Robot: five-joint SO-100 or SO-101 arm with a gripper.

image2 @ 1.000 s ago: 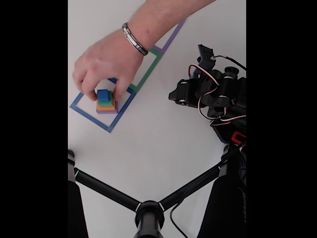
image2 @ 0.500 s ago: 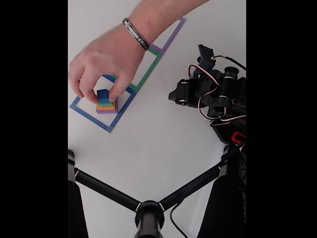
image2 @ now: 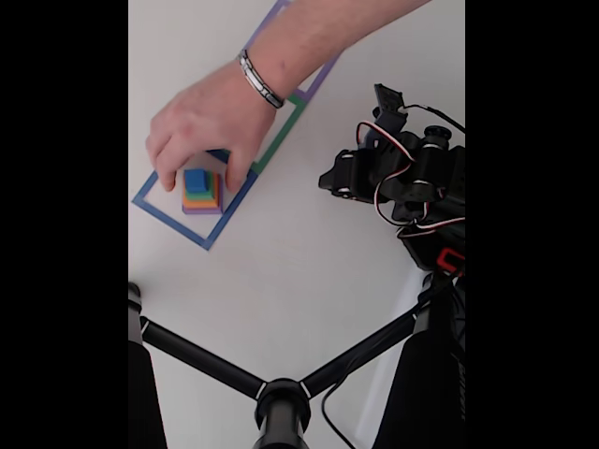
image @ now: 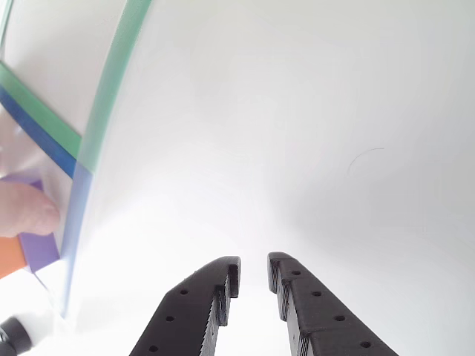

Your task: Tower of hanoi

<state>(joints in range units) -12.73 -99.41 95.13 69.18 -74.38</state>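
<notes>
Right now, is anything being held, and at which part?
The gripper holds nothing; its jaws are slightly apart over bare table. A person's hand is open around the block stack, inside the blue outline.

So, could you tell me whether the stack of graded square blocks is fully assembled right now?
Assembled: the stack of blocks stands purple, orange, green, blue cube on top, inside the blue square outline, with a person's hand around it.
</notes>
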